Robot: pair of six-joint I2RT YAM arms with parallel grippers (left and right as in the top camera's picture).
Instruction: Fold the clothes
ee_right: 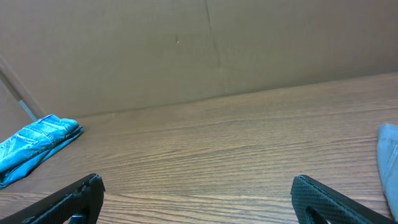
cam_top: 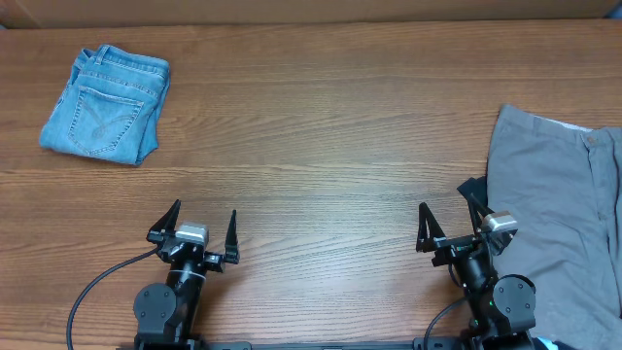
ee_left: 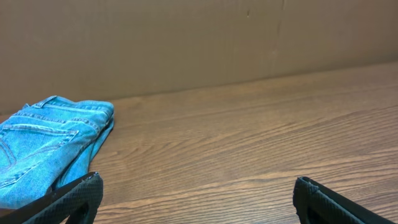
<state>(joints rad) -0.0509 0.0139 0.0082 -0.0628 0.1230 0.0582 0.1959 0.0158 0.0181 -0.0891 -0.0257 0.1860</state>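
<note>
- Light-blue denim jeans (cam_top: 105, 105): far left of table, well apart from both arms. Lying as a compact folded bundle, stitched back pocket up. Judged already folded. Probably thick and fairly stiff, holding a crease well.
- Left gripper (cam_top: 204, 212): near front edge, left of centre, over bare wood. Fingers spread wide, nothing between them.
- Table (cam_top: 321, 126): wood-grain top between the two garments. Probably smooth enough for cloth to slide when dragged.
- Right gripper (cam_top: 443, 197): near front edge, right of centre. Fingers spread wide, empty. Outer fingertip just beside the grey cloth's near-left edge; touching or not, cannot tell.
- Grey trousers (cam_top: 564, 214): at right edge of table, spread open, buttoned waistband toward the far side, partly beyond the overhead view. Judged not yet folded. Likely thinner, softer and limper than the denim; apt to sag and bunch if lifted at one point. Best taken at the seamed waistband and the opposite end, one gripper at each, pinching all layers.
</note>
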